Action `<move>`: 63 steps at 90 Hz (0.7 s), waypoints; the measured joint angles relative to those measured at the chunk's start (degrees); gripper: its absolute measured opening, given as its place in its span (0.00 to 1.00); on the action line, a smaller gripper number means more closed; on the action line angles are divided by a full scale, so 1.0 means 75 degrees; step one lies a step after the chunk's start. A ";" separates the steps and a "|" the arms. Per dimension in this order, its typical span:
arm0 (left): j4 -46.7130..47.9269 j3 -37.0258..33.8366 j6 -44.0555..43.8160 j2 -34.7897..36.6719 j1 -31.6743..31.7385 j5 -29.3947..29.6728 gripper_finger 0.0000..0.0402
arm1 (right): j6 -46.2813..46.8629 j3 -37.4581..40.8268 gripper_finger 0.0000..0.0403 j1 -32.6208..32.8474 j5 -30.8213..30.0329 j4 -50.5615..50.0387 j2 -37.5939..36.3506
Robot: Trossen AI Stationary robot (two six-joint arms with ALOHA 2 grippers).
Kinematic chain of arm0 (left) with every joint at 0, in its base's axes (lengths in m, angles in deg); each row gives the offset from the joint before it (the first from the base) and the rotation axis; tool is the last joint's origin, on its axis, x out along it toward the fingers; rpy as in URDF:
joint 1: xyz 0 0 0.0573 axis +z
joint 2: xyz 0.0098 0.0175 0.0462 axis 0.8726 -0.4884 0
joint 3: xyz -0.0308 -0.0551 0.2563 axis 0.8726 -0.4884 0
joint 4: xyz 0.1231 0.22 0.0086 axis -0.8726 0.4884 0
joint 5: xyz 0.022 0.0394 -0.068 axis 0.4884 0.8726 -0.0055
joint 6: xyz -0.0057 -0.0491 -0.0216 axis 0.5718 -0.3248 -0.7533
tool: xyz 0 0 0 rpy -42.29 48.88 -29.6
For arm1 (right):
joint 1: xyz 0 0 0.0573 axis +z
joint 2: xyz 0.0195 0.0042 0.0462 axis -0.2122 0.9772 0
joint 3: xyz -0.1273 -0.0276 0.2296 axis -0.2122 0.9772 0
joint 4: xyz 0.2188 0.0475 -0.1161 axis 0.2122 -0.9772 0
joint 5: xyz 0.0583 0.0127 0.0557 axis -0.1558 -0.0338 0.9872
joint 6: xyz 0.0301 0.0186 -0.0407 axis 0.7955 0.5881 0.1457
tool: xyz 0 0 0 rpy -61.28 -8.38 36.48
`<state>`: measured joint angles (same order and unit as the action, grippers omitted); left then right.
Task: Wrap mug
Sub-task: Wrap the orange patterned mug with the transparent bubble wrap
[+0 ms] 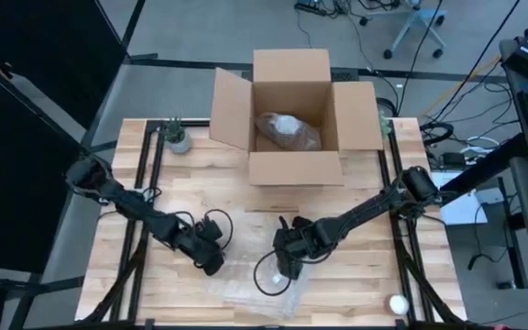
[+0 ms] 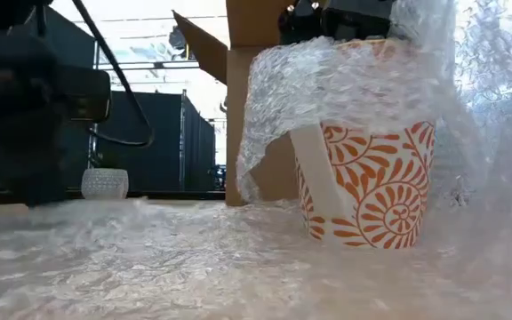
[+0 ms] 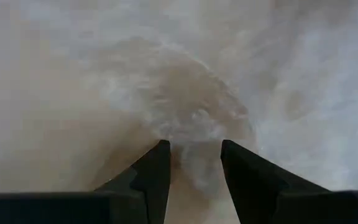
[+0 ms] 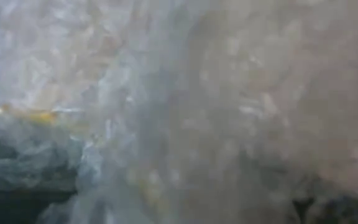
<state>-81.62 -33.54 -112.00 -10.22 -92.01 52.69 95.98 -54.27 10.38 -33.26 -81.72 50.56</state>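
Grey floor [image 1: 200, 27] w/ office chair [image 1: 417, 27]

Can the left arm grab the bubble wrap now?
Probably yes: the left gripper sits low on the bubble wrap, open fingers straddling a bunched fold, nothing between.

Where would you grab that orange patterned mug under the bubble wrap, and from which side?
Probably by the mug's upper body, from above. It stands upright, and the bubble wrap already drapes its top, so squeezing there would pin wrap and wall together. The white handle juts out to one side; avoiding it seems wiser.
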 joint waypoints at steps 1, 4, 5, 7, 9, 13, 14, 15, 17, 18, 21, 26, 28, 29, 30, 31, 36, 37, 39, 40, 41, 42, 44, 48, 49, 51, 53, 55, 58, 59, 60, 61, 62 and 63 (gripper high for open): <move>-0.0135 -0.0031 0.0001 0.0000 0.0000 0.0026 0.32 | -0.0004 0.0000 0.48 0.0000 -0.0004 0.0002 0.0000; -0.0556 -0.0114 0.0009 0.0000 0.0000 0.0082 0.32 | -0.0020 0.0000 0.48 0.0000 -0.0008 0.0010 0.0000; -0.0694 -0.0138 0.0015 0.0000 0.0000 0.0095 0.32 | -0.0023 0.0000 0.48 -0.0001 -0.0009 0.0015 0.0000; -0.0961 -0.0184 0.0042 0.0000 0.0005 0.0124 0.32 | -0.0035 0.0001 0.48 -0.0003 -0.0015 0.0027 0.0000; -0.1172 -0.0226 0.0105 0.0000 0.0015 0.0142 0.32 | -0.0046 0.0003 0.48 -0.0003 -0.0021 0.0039 0.0000; -0.1470 -0.0272 0.0229 0.0000 0.0043 0.0185 0.32 | -0.0052 0.0006 0.48 -0.0003 -0.0070 0.0077 0.0000; -0.1515 -0.0276 0.0268 0.0000 0.0052 0.0191 0.32 | -0.0052 0.0006 0.48 -0.0003 -0.0091 0.0086 0.0000; -0.1559 -0.0278 0.0306 0.0000 0.0059 0.0198 0.32 | -0.0055 0.0006 0.48 0.0000 -0.0107 0.0097 0.0000; -0.1639 -0.0280 0.0353 0.0000 0.0070 0.0215 0.32 | -0.0064 0.0006 0.48 0.0003 -0.0134 0.0120 0.0000; -0.1678 -0.0280 0.0364 0.0000 0.0078 0.0224 0.32 | -0.0071 0.0006 0.48 0.0003 -0.0146 0.0131 0.0000; -0.1795 -0.0280 0.0411 0.0000 0.0098 0.0236 0.32 | -0.0091 0.0006 0.48 0.0003 -0.0170 0.0162 0.0000; -0.2022 -0.0280 0.0591 0.0000 0.0114 0.0234 0.31 | -0.0111 0.0009 0.48 0.0003 -0.0201 0.0195 0.0000; -0.2141 -0.0280 0.0670 0.0000 0.0114 0.0230 0.30 | -0.0115 0.0009 0.48 0.0003 -0.0201 0.0203 0.0000; -0.2202 -0.0280 0.0719 0.0000 0.0114 0.0227 0.29 | -0.0118 0.0009 0.48 0.0003 -0.0200 0.0206 0.0000; -0.2272 -0.0280 0.0773 0.0000 0.0114 0.0223 0.28 | -0.0121 0.0009 0.48 0.0003 -0.0198 0.0212 0.0000; -0.2341 -0.0280 0.0824 0.0000 0.0114 0.0213 0.27 | -0.0127 0.0009 0.48 0.0003 -0.0196 0.0215 0.0000; -0.2762 -0.0280 0.1102 0.0000 0.0111 0.0123 0.20 | -0.0149 0.0009 0.48 0.0003 -0.0192 0.0221 0.0000; -0.2856 -0.0280 0.1163 0.0000 0.0111 0.0100 0.19 | -0.0154 0.0009 0.48 0.0003 -0.0193 0.0222 0.0000; -0.3063 -0.0280 0.1290 0.0000 0.0111 0.0064 0.15 | -0.0165 0.0009 0.48 0.0003 -0.0195 0.0224 0.0000; -0.3175 -0.0280 0.1353 0.0000 0.0111 0.0052 0.14 | -0.0169 0.0009 0.48 0.0003 -0.0195 0.0225 0.0000; -0.3288 -0.0280 0.1419 0.0000 0.0111 0.0049 0.12 | -0.0172 0.0009 0.48 0.0003 -0.0195 0.0229 0.0000; -0.3416 -0.0280 0.1489 0.0000 0.0111 0.0040 0.10 | -0.0179 0.0009 0.48 0.0003 -0.0196 0.0233 0.0000; -0.3688 -0.0280 0.1635 0.0000 0.0111 0.0023 0.07 | -0.0199 0.0009 0.48 0.0003 -0.0195 0.0243 0.0000; -0.4171 -0.0280 0.1879 0.0000 0.0111 0.0018 0.03 | -0.0225 0.0010 0.48 0.0003 -0.0198 0.0269 0.0000; -0.4291 -0.0280 0.1939 0.0000 0.0111 0.0016 0.02 | -0.0228 0.0011 0.48 0.0003 -0.0198 0.0280 0.0000; -0.4540 -0.0280 0.2058 0.0000 0.0111 -0.0004 0.02 | -0.0248 0.0012 0.48 0.0003 -0.0198 0.0303 0.0000; -0.4771 -0.0280 0.2205 0.0000 0.0111 -0.0025 0.02 | -0.0270 0.0012 0.48 0.0003 -0.0197 0.0326 0.0000; -0.4970 -0.0280 0.2330 0.0000 0.0114 -0.0035 0.01 | -0.0283 0.0012 0.48 0.0003 -0.0195 0.0358 0.0000; -0.5214 -0.0274 0.2509 0.0000 0.0114 -0.0038 0.01 | -0.0296 0.0012 0.48 0.0003 -0.0195 0.0387 0.0000; -0.5271 -0.0269 0.2567 0.0000 0.0114 -0.0039 0.01 | -0.0303 0.0012 0.48 0.0003 -0.0195 0.0394 0.0000; -0.5313 -0.0256 0.2609 0.0000 0.0115 -0.0041 0.00 | -0.0309 0.0012 0.48 0.0003 -0.0195 0.0397 0.0000; -0.5345 -0.0241 0.2650 0.0000 0.0117 -0.0044 0.00 | -0.0311 0.0012 0.48 0.0003 -0.0195 0.0400 0.0000; -0.5357 -0.0224 0.2700 0.0000 0.0117 -0.0046 0.00 | -0.0311 0.0012 0.48 0.0003 -0.0195 0.0402 0.0000; -0.5359 -0.0202 0.2741 0.0000 0.0117 -0.0050 0.00 | -0.0313 0.0012 0.48 0.0003 -0.0195 0.0402 0.0000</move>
<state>-121.81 -35.06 -91.44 -10.22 -91.13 52.31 93.63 -54.19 10.41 -34.72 -78.71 50.56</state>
